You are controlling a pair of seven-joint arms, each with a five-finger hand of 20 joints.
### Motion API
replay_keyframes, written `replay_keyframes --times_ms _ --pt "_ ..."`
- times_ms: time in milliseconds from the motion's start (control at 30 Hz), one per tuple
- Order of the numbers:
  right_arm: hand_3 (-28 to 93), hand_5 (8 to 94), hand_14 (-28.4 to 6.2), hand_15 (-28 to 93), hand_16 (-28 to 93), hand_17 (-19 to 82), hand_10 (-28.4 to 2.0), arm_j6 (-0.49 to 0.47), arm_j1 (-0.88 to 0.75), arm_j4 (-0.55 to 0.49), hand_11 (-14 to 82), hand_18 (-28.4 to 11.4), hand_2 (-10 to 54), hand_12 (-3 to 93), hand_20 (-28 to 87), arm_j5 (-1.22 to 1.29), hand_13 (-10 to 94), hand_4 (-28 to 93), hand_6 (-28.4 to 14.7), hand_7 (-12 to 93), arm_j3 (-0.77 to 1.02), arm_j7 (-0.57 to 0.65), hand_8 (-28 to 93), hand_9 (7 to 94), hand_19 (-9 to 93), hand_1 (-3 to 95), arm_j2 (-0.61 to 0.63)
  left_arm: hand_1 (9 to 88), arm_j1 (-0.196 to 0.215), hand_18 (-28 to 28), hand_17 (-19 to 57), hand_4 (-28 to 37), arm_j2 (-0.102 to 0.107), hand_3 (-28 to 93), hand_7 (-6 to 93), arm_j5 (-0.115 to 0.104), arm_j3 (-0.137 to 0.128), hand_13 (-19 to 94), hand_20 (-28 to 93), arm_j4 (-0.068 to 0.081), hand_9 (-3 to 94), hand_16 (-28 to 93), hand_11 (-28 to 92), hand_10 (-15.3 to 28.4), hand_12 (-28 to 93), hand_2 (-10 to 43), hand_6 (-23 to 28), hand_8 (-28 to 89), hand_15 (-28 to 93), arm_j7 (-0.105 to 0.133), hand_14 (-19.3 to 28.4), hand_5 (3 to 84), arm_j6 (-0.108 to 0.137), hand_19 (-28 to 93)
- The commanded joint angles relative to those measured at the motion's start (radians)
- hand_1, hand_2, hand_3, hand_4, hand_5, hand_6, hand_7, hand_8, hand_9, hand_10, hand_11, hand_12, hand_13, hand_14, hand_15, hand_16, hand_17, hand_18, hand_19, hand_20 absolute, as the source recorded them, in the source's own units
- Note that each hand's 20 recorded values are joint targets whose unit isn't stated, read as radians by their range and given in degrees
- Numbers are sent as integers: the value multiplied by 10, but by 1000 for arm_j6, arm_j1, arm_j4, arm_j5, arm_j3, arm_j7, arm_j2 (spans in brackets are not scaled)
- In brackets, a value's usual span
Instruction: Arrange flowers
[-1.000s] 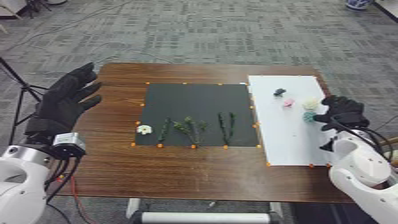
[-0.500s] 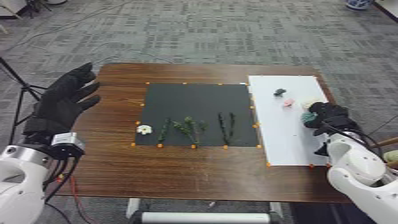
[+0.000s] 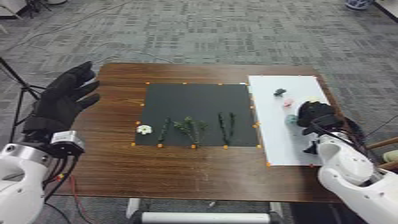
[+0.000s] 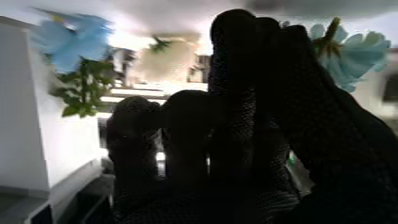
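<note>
Flower [image 3: 291, 119], teal, ruffled and seemingly of cloth, was over the white rectangular board, just left of your black-gloved right hand [image 3: 317, 116]. Operator, your grip appeared to be a pinch: the right hand's thumb and fingertips were together beside the teal flower, its petals showing past them in the wrist view. The reason, as I judged it, was to pick up a light bloom without crushing its whole head. Its short stem end pointed the same way as your fingertips, the long axis roughly in line with them, and the petals fanned out beside the glove.

On the board, the dark, small clustered bloom [image 3: 280, 92] and the pink rounded cloth-like bloom [image 3: 288, 102] lay loose, presumably spaced for picking singly. Left of the board, the black square flat mat [image 3: 195, 100] bore the white open-petalled flower [image 3: 144, 129] beside the leafy green sprigs [image 3: 191, 129] and the slender dark green stems [image 3: 226, 128], set in a row near its front edge, probably as the bases for blooms.

Your black-gloved left hand [image 3: 60, 100] was well left of the board, digits apart, holding nothing. Next, the teal flower likely required picking up and placing above a stem; its petals might have snagged on the glove.
</note>
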Motion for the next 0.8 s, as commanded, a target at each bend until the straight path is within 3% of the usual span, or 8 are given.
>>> replay_keyframes --times_ms 33,67,167,267,300,367,533,800 --pt "808 775 -58 786 369 320 -37 -70 6 -63 156 -199 -95 497 611 -36 651 -283 60 403 25 12 -34 867 864 489 -15 236 -16 183 -130 -283 0 676 203 -6 3 47 113 4 145 -50 186 86 187 -24 16 -99 407 -10 116 199 1 371" --pt "812 759 -59 782 387 316 -36 -105 -6 -77 152 -199 -95 491 614 -43 643 -283 55 415 41 16 -28 849 863 482 -13 235 -12 183 -130 -283 -1 677 203 -5 0 47 113 2 145 -50 186 86 187 -24 16 -99 407 -11 116 199 1 371" --pt "804 683 -62 791 385 299 -37 -29 -11 -79 139 -199 -95 465 623 -33 613 -283 45 441 35 9 -28 793 854 455 -6 236 -4 183 -131 -283 0 675 201 -6 -7 47 112 -1 145 -51 184 86 187 -23 16 -98 407 -8 116 199 6 371" --pt "799 670 -63 795 378 298 -37 -175 -74 -140 130 -198 -95 448 623 -20 609 -283 45 426 127 -12 -36 779 854 458 -7 236 -2 183 -130 -283 -1 676 201 -5 -9 47 112 -2 145 -51 184 87 187 -24 16 -98 407 -9 116 199 5 371" --pt "805 649 -68 797 379 294 -39 -191 -76 -146 139 -199 -95 430 624 -24 599 -283 43 404 131 -18 -40 754 851 448 -9 237 -1 183 -130 -283 -3 676 201 -5 -11 47 112 -2 145 -51 184 86 187 -24 15 -98 407 -10 116 199 5 371" --pt "880 565 -82 807 372 271 -72 -221 -90 -157 265 -202 -95 272 628 -31 552 -283 20 309 147 -32 -153 614 838 378 -8 237 3 183 -130 -283 -5 675 202 -3 -13 47 112 -3 145 -51 184 86 187 -23 16 -98 408 -10 116 199 5 371" --pt "890 482 -96 815 354 245 -97 -280 -121 -171 263 -209 -95 234 629 -3 514 -283 -11 272 185 -68 -155 518 824 344 -21 237 1 182 -130 -283 -4 673 203 -4 -9 47 112 0 145 -51 185 87 187 -22 15 -98 407 -9 116 199 -2 371" --pt "885 442 -102 819 330 240 -102 -228 -97 -190 246 -210 -95 220 629 6 497 -283 -27 243 144 -110 -142 484 819 319 -39 237 10 183 -130 -283 -6 677 202 -6 -14 47 112 -1 145 -51 183 86 187 -24 15 -98 407 -11 116 199 -2 371"
